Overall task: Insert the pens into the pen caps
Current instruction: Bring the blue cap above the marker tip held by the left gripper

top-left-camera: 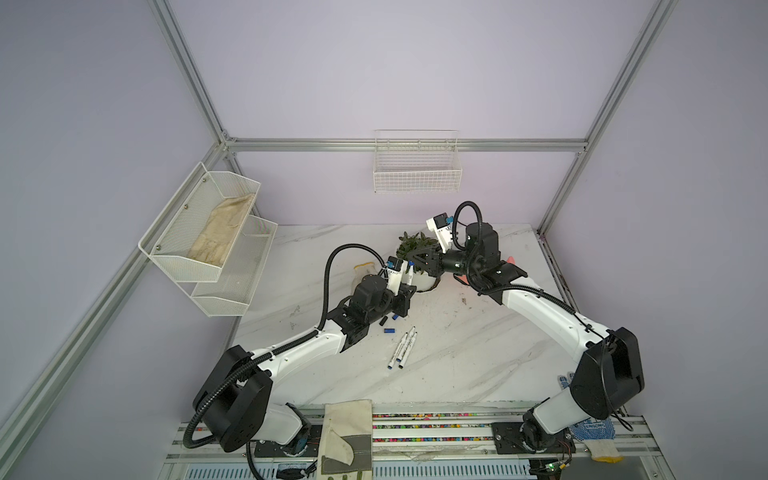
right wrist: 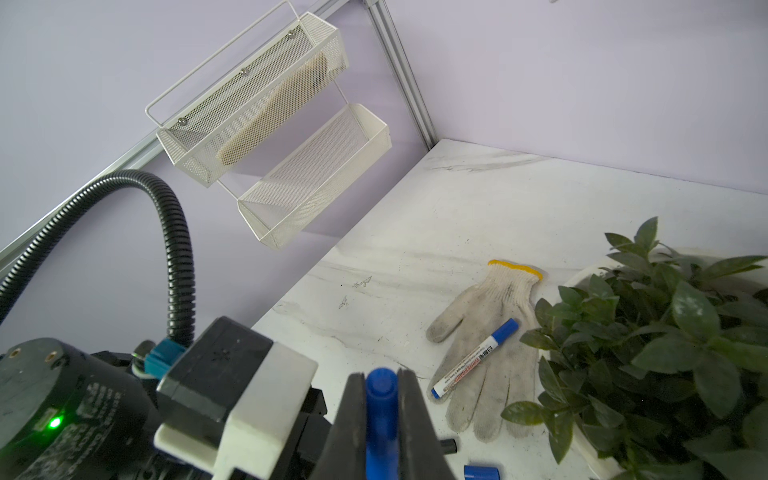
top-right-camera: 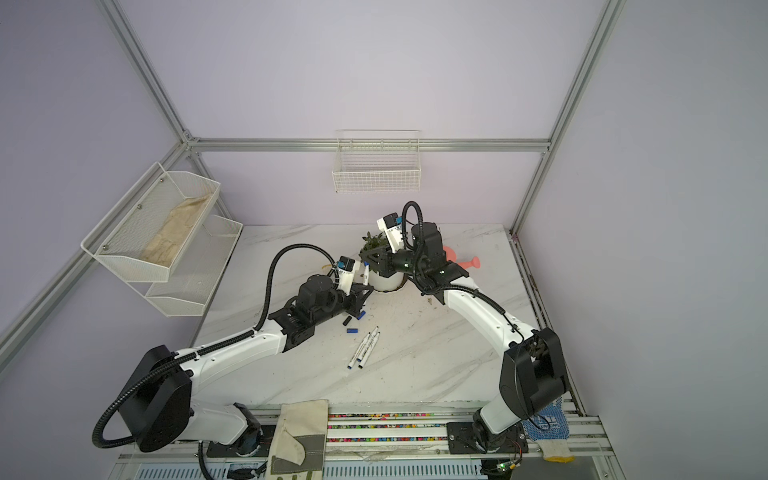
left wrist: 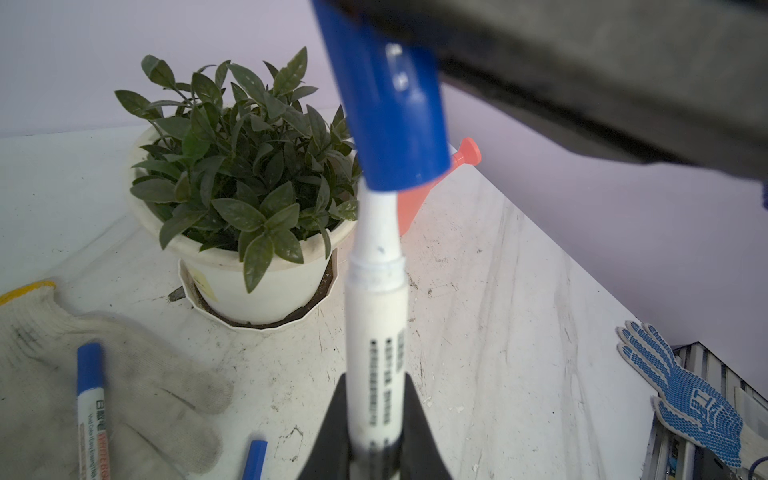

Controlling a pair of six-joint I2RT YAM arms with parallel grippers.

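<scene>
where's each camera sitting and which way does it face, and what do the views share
Both top views: high over the front edge, looking down at the table; both arms show whole.
Left wrist: on the left arm, looking along the left gripper at the plant; its fingers clamp a pen.
Right wrist: on the right arm, looking along the right gripper toward the wall shelves; its fingers pinch a blue cap.
Shared: both wrist views show the plant, the glove and that cap, which sits over the pen's tip.

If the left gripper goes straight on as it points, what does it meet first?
The blue pen cap in the right gripper: the tip of the pen held by the left gripper is at its mouth; how deep is unclear.
</scene>
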